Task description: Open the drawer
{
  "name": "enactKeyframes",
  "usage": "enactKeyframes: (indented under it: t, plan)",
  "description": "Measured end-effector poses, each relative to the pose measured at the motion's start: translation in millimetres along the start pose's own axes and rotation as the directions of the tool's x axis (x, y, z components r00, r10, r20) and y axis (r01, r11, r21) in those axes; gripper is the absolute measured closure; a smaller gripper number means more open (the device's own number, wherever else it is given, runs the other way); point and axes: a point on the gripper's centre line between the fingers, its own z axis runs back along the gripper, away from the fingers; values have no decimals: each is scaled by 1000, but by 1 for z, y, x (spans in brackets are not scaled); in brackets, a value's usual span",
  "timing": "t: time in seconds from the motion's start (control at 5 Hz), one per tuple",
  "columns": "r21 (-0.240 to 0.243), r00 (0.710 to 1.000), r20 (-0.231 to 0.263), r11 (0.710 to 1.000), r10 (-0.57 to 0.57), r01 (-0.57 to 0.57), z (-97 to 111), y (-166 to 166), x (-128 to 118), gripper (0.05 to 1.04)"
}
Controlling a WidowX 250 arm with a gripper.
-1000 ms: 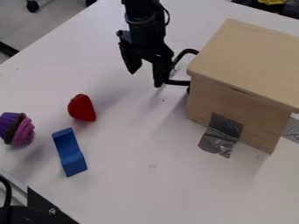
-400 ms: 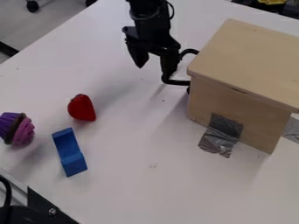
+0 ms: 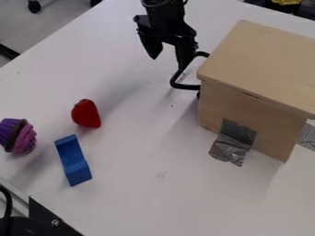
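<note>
Camera view. Wooden box: one (image 3: 258,60), right side of the table (image 3: 141,198), its right part cut off by the frame. Drawer handle: one, a black loop (image 3: 177,85) at the box's left side; drawer face turned away, so how far it stands out cannot be told. End effector: one (image 3: 168,63), upper middle, two fingers, spread apart — the right-hand one in the picture overlaps the handle's upper bend; contact unclear. Grey tape: two pieces, one (image 3: 230,140) running from box wall onto table, the other (image 3: 307,137) cut off at the right edge. Left side: one strawberry (image 3: 86,114), one blue block (image 3: 72,161), one purple-and-pink cupcake (image 3: 22,138) — left edge cropped.
</note>
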Motion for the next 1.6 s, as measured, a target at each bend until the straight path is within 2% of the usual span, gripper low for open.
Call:
enactKeyframes:
  t: [0.4, 0.6, 0.8, 1.4, 1.6]
  plan:
    - [16, 1000, 5, 999, 29, -29, -7, 8, 0, 85]
    - [18, 999, -19, 999, 44, -43, -20, 10, 1, 85]
    - [19, 998, -13, 998, 56, -56, -24, 11, 2, 85]
    - [-7, 997, -29, 998, 68, -68, -35, 4, 7, 85]
    - [-14, 997, -42, 998, 63, -63, -38, 4, 9, 124]
